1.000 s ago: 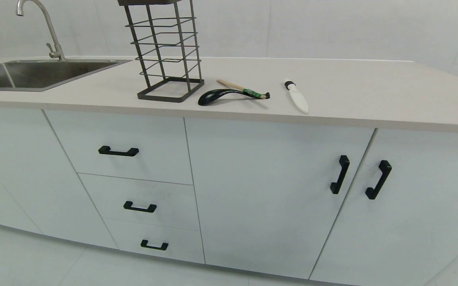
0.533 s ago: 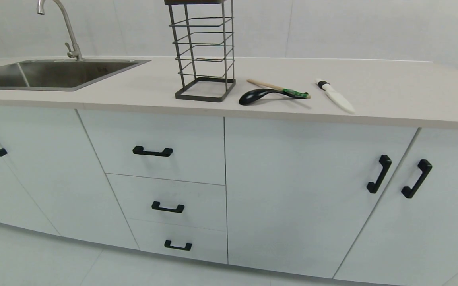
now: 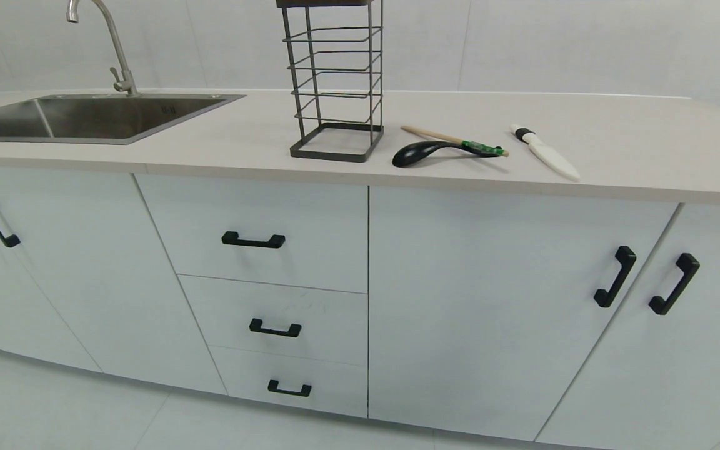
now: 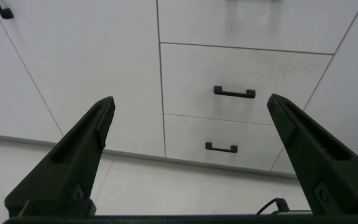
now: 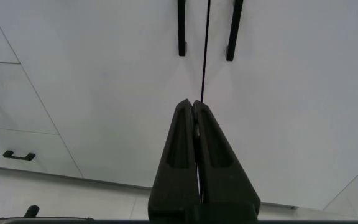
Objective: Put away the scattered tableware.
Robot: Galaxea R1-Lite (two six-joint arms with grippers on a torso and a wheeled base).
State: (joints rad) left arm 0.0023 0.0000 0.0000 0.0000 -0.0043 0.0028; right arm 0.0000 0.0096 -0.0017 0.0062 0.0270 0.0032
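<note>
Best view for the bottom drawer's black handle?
Left wrist view: the black bar handle on the bottom drawer sits square-on and whole. Head view shows it farther off, from above; right wrist view catches it off to the side.

Colour reference, head view:
- Wire rack point(image 3: 335, 81), upper centre: dark grey-black throughout.
- Spoon point(image 3: 416, 153), right of centre: glossy black.
- Stick point(image 3: 435, 135) behind the spoon: pale tan, with a green speckled band near its right end.
- Knife point(image 3: 550, 159), upper right: white, with one black band near its far end.
- Countertop point(image 3: 616, 144): plain pale beige.
- Cabinet fronts point(image 3: 479, 300): plain white; handles point(image 3: 253, 240) matt black.
- Sink point(image 3: 104, 115), upper left: brushed steel grey; faucet point(image 3: 113, 47) bright silver.
- Wall point(image 3: 554, 44) and floor point(image 3: 54, 406): pale grey tile.

Wrist views: left gripper point(image 4: 191, 101) and right gripper point(image 5: 194, 104) are both black.
</note>
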